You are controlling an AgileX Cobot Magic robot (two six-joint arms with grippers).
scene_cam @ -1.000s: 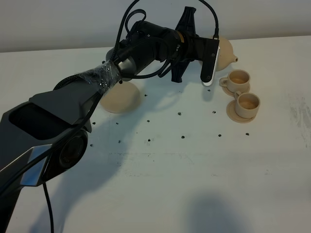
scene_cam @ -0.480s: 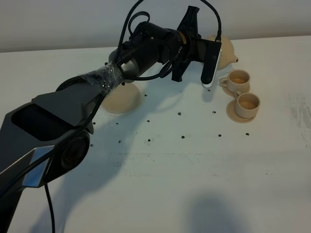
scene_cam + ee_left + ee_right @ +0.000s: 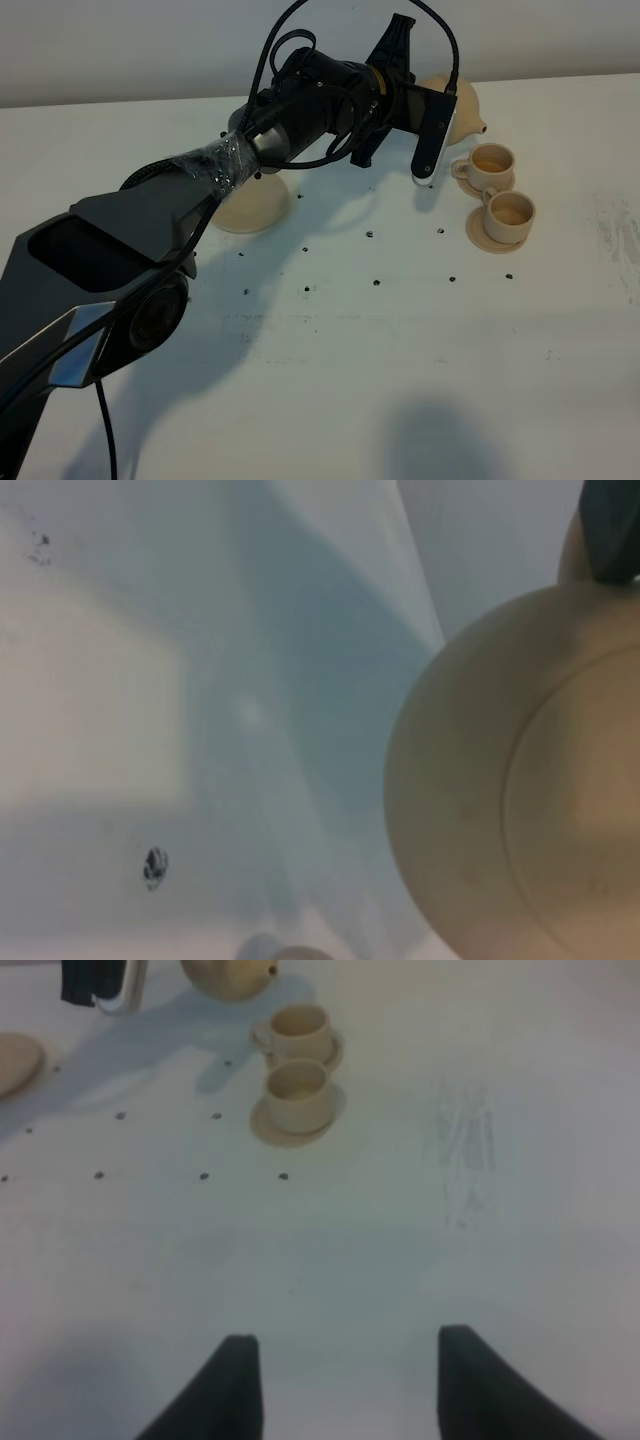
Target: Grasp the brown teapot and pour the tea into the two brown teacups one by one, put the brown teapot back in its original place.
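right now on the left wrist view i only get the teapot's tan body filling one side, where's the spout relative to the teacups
observer: the brown teapot is held up just beyond the farther teacup. Its spout points toward the right of the high view, with the tip close to that cup's far rim. I see no stream.
operator: is its big saucer free
observer: yes, nothing stands on the large saucer. It lies over on the left of the high view, with the left arm crossing above its edge.
operator: and the right gripper
observer: the right gripper is open with nothing between its fingers, back from the nearer teacup.
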